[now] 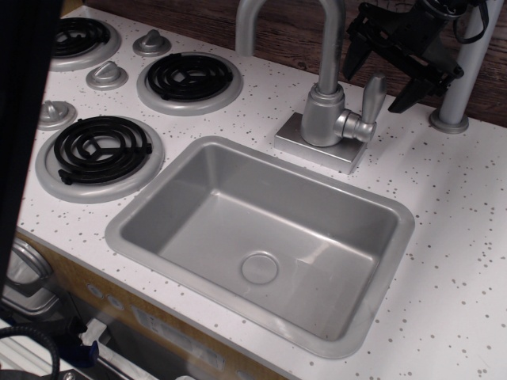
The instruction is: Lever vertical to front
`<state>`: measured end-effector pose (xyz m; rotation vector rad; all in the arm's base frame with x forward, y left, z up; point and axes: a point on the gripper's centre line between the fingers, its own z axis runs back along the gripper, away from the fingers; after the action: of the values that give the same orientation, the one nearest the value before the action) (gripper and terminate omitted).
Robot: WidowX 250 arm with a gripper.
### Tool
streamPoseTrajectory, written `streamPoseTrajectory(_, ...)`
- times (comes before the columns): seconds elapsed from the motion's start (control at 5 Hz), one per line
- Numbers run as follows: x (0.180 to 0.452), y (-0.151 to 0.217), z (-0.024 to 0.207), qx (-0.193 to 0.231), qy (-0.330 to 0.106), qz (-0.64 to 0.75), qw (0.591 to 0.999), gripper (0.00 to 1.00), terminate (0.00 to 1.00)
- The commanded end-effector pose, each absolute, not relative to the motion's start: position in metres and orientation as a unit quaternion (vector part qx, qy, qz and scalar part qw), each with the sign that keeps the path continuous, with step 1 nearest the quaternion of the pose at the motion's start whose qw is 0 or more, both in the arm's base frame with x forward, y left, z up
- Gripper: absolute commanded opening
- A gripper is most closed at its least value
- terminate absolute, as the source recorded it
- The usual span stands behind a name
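Lever is seen standing upright, upper right of centre, joined by its short stub to the faucet base just behind the sink. Black claw is held above and slightly right of it at the frame's upper right, jaws spread wide, nothing gripped, the lever's tip not touched. Stove burners and knobs are spread across the speckled white bench at left.

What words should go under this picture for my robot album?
Robot gripper hangs open above the upright faucet lever, not touching it, beside the grey sink.
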<state>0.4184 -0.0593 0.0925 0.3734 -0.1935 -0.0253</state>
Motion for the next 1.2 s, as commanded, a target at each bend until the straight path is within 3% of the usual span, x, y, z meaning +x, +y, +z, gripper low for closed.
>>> streamPoseTrajectory(0.0,0.426,-0.059,0.11,0.168,-0.128,-0.01,0.977,1.0,0.0)
streamPoseTrajectory(0.2,0.429,-0.057,0.109,0.162,-0.119,-0.008,0.98,0.0,0.0)
streamPoseTrajectory(0.4,0.427,-0.057,0.107,0.156,-0.112,0.0,0.981,0.0,0.0)
streamPoseTrajectory(1.0,0.387,-0.063,0.089,0.126,-0.065,0.069,0.987,0.0,0.0)
